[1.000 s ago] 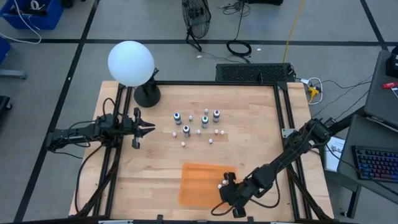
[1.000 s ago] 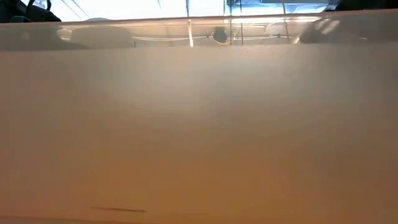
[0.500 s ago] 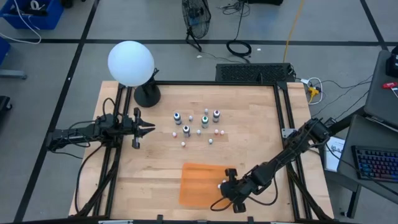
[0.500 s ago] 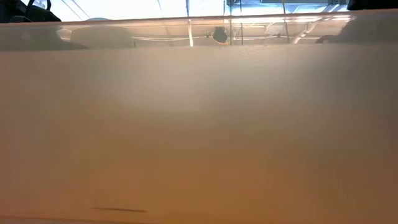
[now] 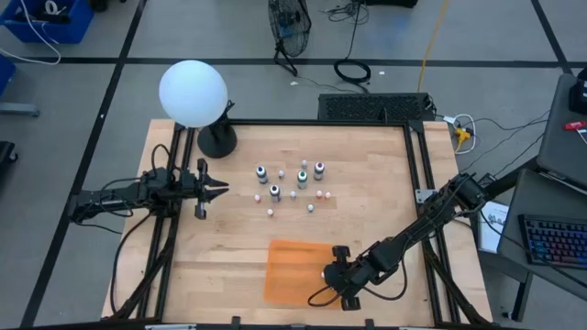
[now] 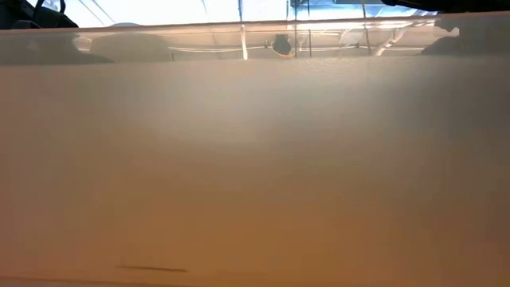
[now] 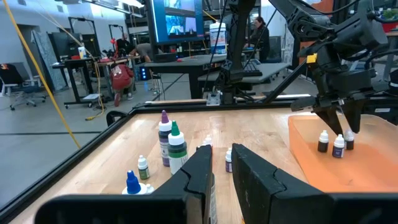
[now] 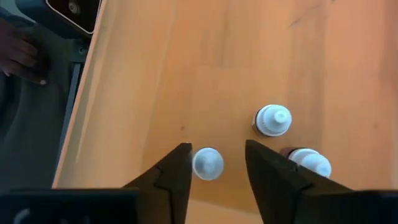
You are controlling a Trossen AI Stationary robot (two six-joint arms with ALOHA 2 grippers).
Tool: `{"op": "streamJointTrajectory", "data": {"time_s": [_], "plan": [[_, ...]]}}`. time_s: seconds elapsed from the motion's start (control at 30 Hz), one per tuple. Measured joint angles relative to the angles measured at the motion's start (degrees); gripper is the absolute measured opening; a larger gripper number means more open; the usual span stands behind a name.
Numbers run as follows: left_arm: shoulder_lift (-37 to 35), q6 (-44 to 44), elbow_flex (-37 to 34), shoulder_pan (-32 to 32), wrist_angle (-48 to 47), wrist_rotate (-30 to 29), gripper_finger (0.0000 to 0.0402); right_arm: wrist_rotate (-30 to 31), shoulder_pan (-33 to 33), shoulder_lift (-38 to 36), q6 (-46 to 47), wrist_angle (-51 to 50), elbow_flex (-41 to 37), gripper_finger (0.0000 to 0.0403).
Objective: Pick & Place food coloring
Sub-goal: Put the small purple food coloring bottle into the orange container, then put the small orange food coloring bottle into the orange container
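ok, three bottles (image 8: 207, 163) stand on the orange mat (image 5: 293, 270) near the table's front edge, the rest mid-table. right gripper (image 8: 214, 168) is apart, straddling one: lifting off-axis could tip it into its neighbours. left gripper (image 7: 221, 168) slightly apart, idle by the left edge. wooden table (image 5: 367, 183), lab with desks and people behind.

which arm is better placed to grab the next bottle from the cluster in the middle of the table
Probably the left. The left gripper sits beside the bottle cluster, jaws slightly open and empty, facing it. The right gripper is over the orange mat at the table's near edge, jaws open around a just-placed white-capped bottle.
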Motion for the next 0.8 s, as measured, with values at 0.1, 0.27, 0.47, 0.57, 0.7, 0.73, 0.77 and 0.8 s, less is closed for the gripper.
{"op": "streamJointTrajectory", "data": {"time_s": [0.1,0.27,0.47,0.57,0.7,0.73,0.77,0.8], "plan": [[0.00,0.00,0.00,0.01,0.00,0.00,0.0067,0.01,0.00,0.00,0.02,0.46,0.00,0.0144],[0.00,0.00,0.00,-0.01,0.00,0.00,0.0067,-0.06,0.01,-0.80,1.71,1.45,0.00,0.0134],[0.00,0.00,0.00,0.01,-0.02,0.00,0.0067,-1.09,-0.28,-5.25,2.33,1.56,0.00,0.0127],[0.00,-0.01,0.00,0.01,-0.04,0.00,0.0067,-0.76,-0.79,-8.39,0.65,0.91,0.00,0.0127],[0.00,0.00,0.00,0.00,-0.04,0.00,0.0067,4.27,-3.36,-13.43,-1.57,-1.81,0.02,0.0127],[0.00,-0.02,0.00,-0.01,-0.04,-0.02,0.0067,4.83,-4.52,-14.62,-1.70,-3.50,0.02,0.0127],[0.00,-0.01,0.00,0.00,-0.04,0.00,0.0067,4.80,-6.06,-15.68,-1.78,-5.15,0.02,0.0127],[0.00,-0.02,0.00,0.01,-0.04,0.00,0.0067,4.80,-7.61,-16.68,-1.99,-6.99,0.02,0.0129]]}}
